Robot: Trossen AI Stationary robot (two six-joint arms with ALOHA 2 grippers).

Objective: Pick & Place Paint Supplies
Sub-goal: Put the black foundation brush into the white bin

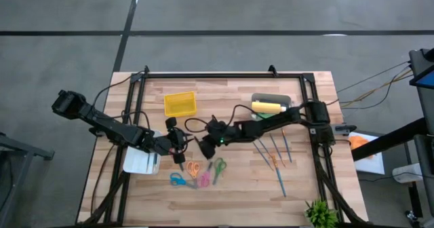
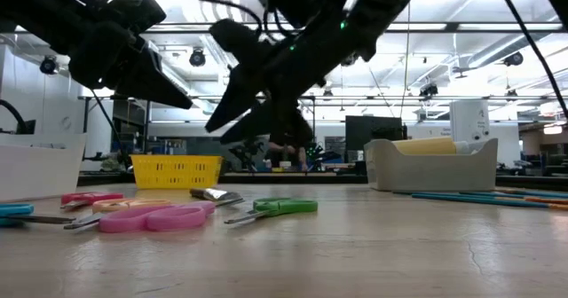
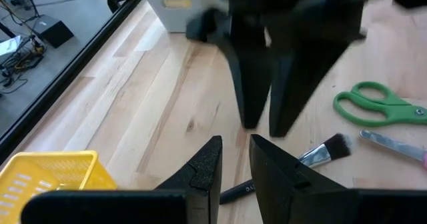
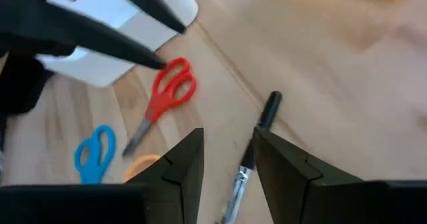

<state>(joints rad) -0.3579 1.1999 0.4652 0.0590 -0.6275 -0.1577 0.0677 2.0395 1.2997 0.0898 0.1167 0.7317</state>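
Overhead, tabletop-level, two close wrist views; shared scissors (image 1: 194, 168).

The counter (image 1: 224, 207) is light wood planking edged by a black metal frame (image 1: 224, 74), and it stands on a grey concrete floor (image 1: 68, 24) crossed by dark seam lines. Cables (image 1: 369, 85) trail over the floor at one side, and a small green plant (image 1: 320, 213) sits at the counter's near corner. Across the counter, the low view opens onto a large workshop hall with a bright white ceiling (image 2: 497, 14), exposed beams, hanging lamps (image 2: 197, 57), and a dark monitor (image 2: 373, 131) among distant benches.
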